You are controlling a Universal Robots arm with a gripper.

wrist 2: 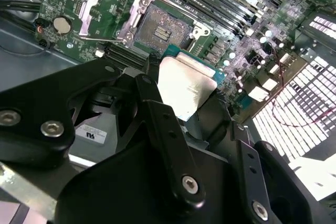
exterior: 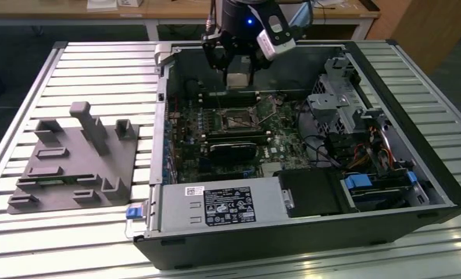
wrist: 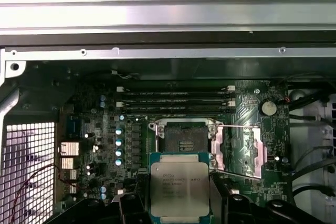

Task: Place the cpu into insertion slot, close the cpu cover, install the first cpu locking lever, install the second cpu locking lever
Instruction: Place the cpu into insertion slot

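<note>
Currently, the fingers (wrist: 132, 205) pinch the cpu (wrist: 179, 190) by two opposite edges, one finger on each side, with its metal lid facing the first wrist view. The cpu hangs above the board, apart from the slot (wrist: 184, 139), which is bare. The cover (wrist: 239, 149) stands swung open beside the slot. In the exterior view, the slot lies at 6 o'clock from the arm (exterior: 246, 23).

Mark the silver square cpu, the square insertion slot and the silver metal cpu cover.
silver square cpu (wrist: 179, 187), first wrist view, lid middle.
square insertion slot (wrist: 185, 139), first wrist view, dark centre.
silver metal cpu cover (wrist: 259, 156), first wrist view, frame bar.
</note>
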